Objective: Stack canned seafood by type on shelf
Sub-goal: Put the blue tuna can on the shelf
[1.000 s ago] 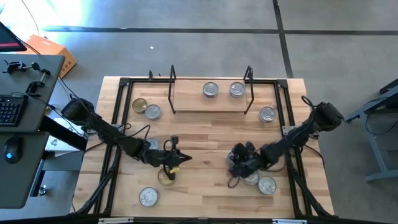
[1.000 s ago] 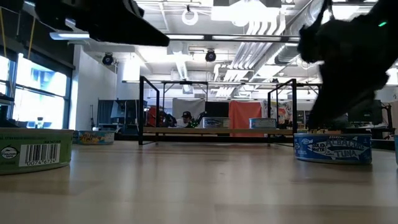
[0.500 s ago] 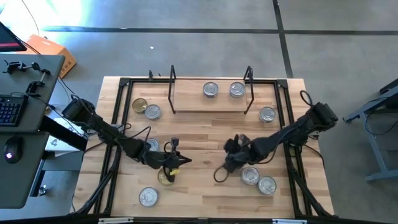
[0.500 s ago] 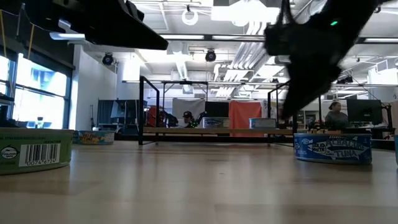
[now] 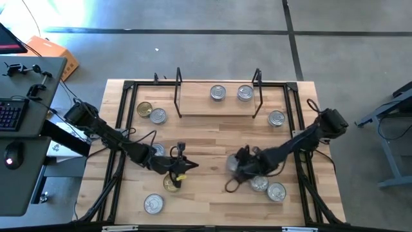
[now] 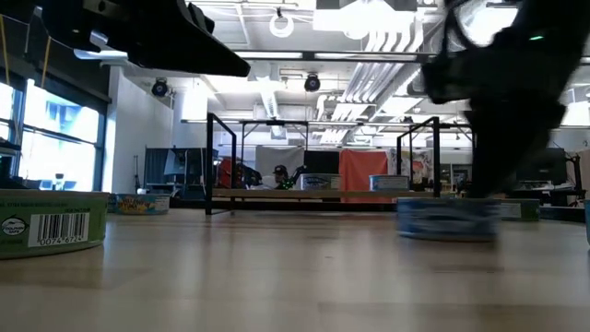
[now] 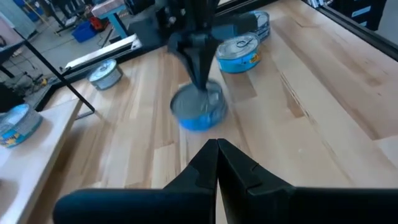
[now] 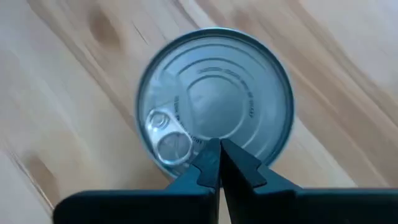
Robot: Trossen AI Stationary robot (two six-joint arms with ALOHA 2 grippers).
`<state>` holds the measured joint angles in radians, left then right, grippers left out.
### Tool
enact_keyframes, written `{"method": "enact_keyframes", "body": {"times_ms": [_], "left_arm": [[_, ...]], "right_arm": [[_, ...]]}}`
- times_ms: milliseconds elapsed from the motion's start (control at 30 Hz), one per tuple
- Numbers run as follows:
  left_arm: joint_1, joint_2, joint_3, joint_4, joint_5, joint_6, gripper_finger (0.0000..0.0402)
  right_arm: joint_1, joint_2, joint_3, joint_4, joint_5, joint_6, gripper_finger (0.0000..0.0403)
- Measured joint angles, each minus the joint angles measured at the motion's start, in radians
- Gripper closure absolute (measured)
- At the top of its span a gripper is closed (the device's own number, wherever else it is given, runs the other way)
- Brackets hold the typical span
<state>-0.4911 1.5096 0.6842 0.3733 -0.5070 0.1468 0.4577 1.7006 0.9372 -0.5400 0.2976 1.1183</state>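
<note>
The shelf (image 5: 196,108) stands at the table's far edge with two silver-lidded tins (image 5: 219,93) (image 5: 244,93) on its board. It also shows in the low view (image 6: 277,195). Other tins lie loose on the table. My right gripper (image 5: 235,167) is shut and points down onto a blue-walled, silver-lidded tin (image 7: 199,111) right of the table's middle. The arm partly hides that tin from above. My left gripper (image 5: 191,165) is shut and hovers left of the middle, beside a gold-lidded tin (image 5: 172,184), touching nothing. My right gripper comes straight down from above, and its shut fingertips (image 7: 202,87) meet the tin's silver lid (image 8: 236,93) off its centre, beside the pull tab (image 8: 168,140). The tin stands flat on the table and shows blurred (image 6: 449,219).
Two tins (image 5: 259,184) (image 5: 277,191) lie just right of my right gripper. One tin (image 5: 277,118) sits right of the shelf. A gold one (image 5: 145,108) and a silver one (image 5: 158,116) sit left of it. Another tin (image 5: 153,203) is at the near edge. A green-labelled tin (image 6: 51,224) is close to the low camera.
My right gripper rose off the tin, swung toward the table's left, then came down on it again, staying shut. The blue tin has slid a short way toward the table's left and is still blurred.
</note>
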Motion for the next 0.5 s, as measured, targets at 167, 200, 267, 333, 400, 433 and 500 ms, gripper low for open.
{"method": "enact_keyframes", "body": {"times_ms": [167,200,267,333,400,433,500], "left_arm": [[0.003,0.000,0.001,-0.001,0.000,0.023,0.0401],[0.002,0.000,0.001,-0.001,0.000,0.023,0.0402],[0.002,0.000,0.001,-0.005,0.004,0.024,0.0402],[0.002,0.000,0.001,-0.015,0.033,0.041,0.0399],[0.002,0.000,0.001,-0.022,0.057,0.054,0.0391],[0.002,0.000,0.001,-0.026,0.067,0.065,0.0383],[0.009,0.006,0.001,-0.028,0.104,0.075,0.0364]], "right_arm": [[-0.097,0.082,-0.002,0.311,0.013,-0.172,0.0399],[-0.114,0.093,-0.003,0.369,0.019,-0.208,0.0399],[-0.142,0.115,-0.005,0.489,0.032,-0.290,0.0399],[-0.157,0.122,-0.009,0.574,0.057,-0.379,0.0399],[-0.159,0.115,-0.012,0.636,0.111,-0.454,0.0399],[-0.155,0.103,-0.011,0.659,0.142,-0.477,0.0399],[-0.132,0.072,-0.008,0.673,0.206,-0.495,0.0399]]}}
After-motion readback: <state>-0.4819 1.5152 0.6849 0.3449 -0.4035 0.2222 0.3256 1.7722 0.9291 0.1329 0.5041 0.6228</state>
